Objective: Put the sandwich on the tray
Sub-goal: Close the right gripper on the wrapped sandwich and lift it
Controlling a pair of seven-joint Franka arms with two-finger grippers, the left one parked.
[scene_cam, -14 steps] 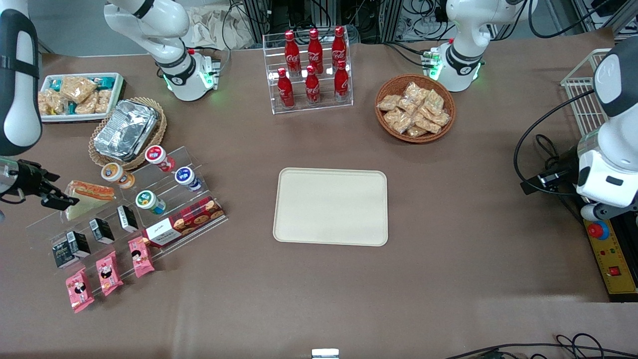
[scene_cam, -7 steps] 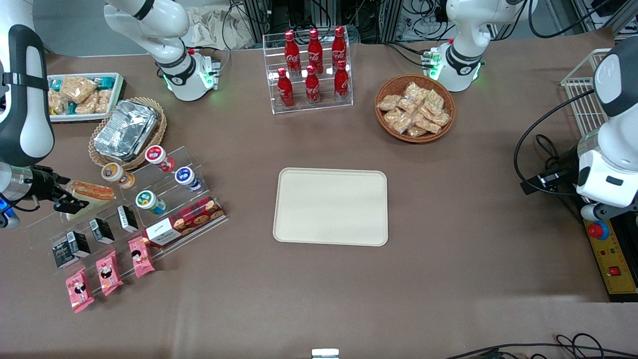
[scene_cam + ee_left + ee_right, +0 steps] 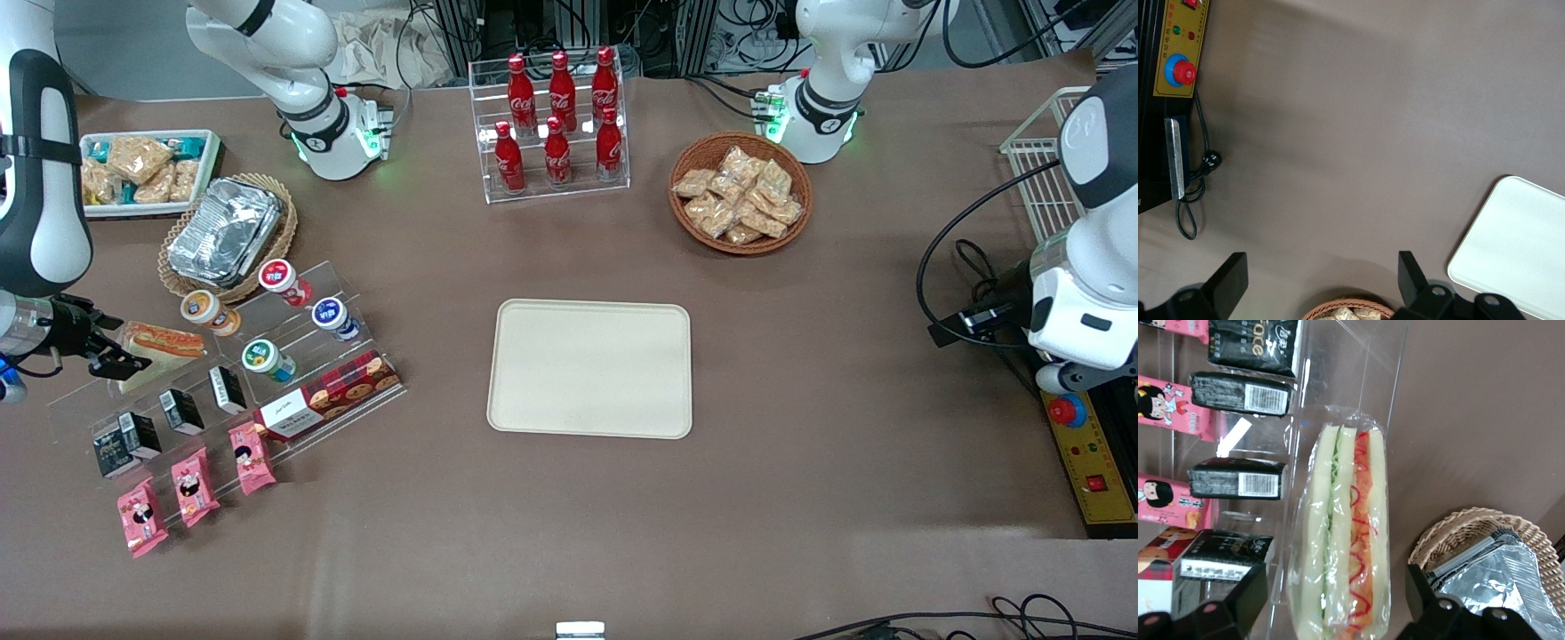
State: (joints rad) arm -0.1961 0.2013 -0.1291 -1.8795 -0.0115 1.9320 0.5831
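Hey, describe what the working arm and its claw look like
The working arm is glossy white with a black band along its side and a silver wrist ring. Its claw, beside the sandwich on the clear rack, is matte black with thin black cables; two blocky black fingers stand either side of the sandwich.

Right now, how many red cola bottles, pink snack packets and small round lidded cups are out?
Red cola bottles: 6
Pink flat snack packets: 3
Small round lidded cups: 4
Total: 13
Gripper, jaws open, straddles the clear-wrapped triangular sandwich.
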